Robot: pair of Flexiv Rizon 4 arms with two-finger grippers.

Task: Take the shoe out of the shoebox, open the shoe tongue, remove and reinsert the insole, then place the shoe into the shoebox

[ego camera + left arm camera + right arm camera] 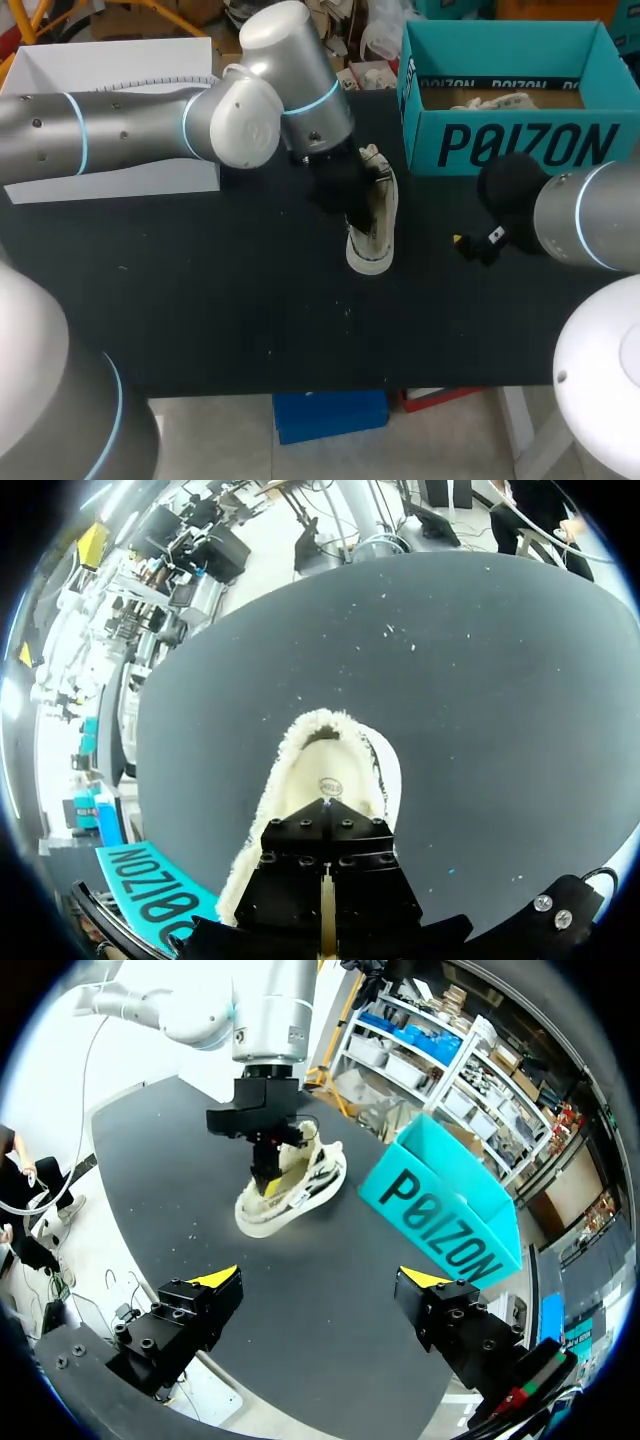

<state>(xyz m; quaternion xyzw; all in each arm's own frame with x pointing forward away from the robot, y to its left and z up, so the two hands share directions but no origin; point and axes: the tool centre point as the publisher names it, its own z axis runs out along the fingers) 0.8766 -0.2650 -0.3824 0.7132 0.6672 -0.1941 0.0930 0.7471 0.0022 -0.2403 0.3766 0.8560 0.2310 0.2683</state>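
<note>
A cream shoe point(375, 238) with fleece lining stands on the black table in front of the teal shoebox point(520, 145). My left gripper point(352, 205) comes down from above with its fingers shut, tips inside the shoe's opening point(330, 755). I cannot tell whether anything thin is pinched between them. In the right wrist view the left gripper point(265, 1175) dips into the shoe point(300, 1190), with the shoebox point(450, 1225) beside it. My right gripper point(470, 243) hovers well above the table to the right of the shoe. It point(322, 1280) is open and empty, well short of the shoe.
The shoebox has no lid on and holds the other cream shoe. A white carton point(110, 70) stands at the back left behind my left arm. Bare black tabletop point(200, 300) stretches across the front and left.
</note>
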